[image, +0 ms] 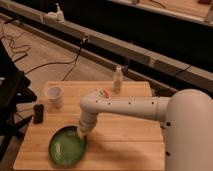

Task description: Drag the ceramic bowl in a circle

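The ceramic bowl (66, 147) is wide, shallow and glossy green. It sits on the wooden table (125, 140) near the front left corner. My white arm reaches in from the right and bends down. My gripper (82, 131) points downward at the bowl's upper right rim and seems to touch it. The tip of the gripper shows inside the bowl's rim.
A small white cup (55, 96) stands at the table's back left, with a small dark object (38, 113) in front of it. A small bottle (118, 79) stands at the back edge. A red and green item (104, 93) lies behind my arm. Cables run across the floor beyond.
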